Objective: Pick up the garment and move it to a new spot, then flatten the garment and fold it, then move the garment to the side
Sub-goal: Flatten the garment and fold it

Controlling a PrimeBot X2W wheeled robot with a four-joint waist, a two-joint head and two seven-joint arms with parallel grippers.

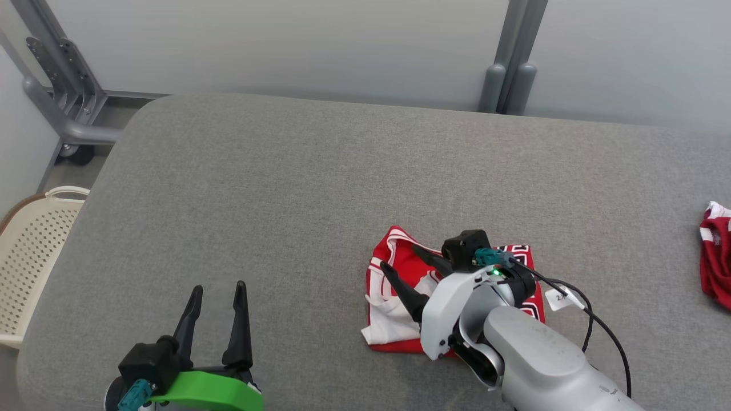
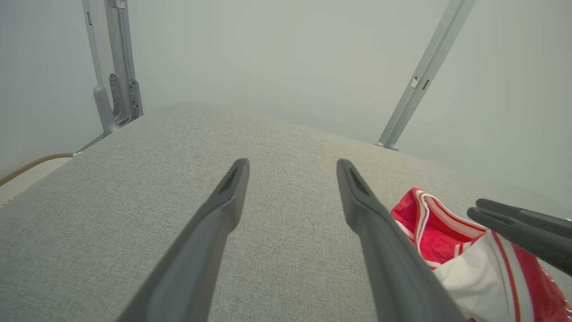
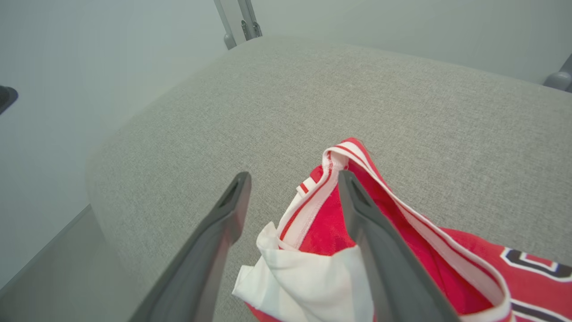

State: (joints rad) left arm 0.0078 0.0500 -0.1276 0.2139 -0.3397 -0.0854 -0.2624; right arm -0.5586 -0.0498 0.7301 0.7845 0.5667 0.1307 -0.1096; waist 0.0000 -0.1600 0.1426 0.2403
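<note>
Head view: a red and white garment (image 1: 394,297) lies folded on the grey fabric counter (image 1: 285,188), on the near side and a little right of the middle. Black and white lettering shows on its right part, and a white layer sits at its near left corner. The right jaws hang over it, spread wide and holding nothing, with their dark fingers (image 1: 401,285) pointing left and away across the cloth. Whether they touch the cloth cannot be told. A white tag (image 1: 559,298) and a black cable (image 1: 608,334) hang from that wrist.

Right wrist view: one finger (image 3: 371,241) crosses the red fabric (image 3: 321,223) near its striped edge, while the other stands over bare counter just beside the garment's white corner.

At the near left, the left jaws are also spread wide and empty, fingers (image 1: 237,325) pointing away over bare counter, well apart from the garment. Left wrist view: the garment (image 2: 447,237) lies to the right of those fingers (image 2: 214,223), with the other arm's fingers (image 2: 514,223) above it.

A second red and white cloth (image 1: 717,257) lies at the counter's right edge. A cream perforated basket (image 1: 34,245) stands off the left side, and grey metal posts (image 1: 514,57) rise beyond the far edge.
</note>
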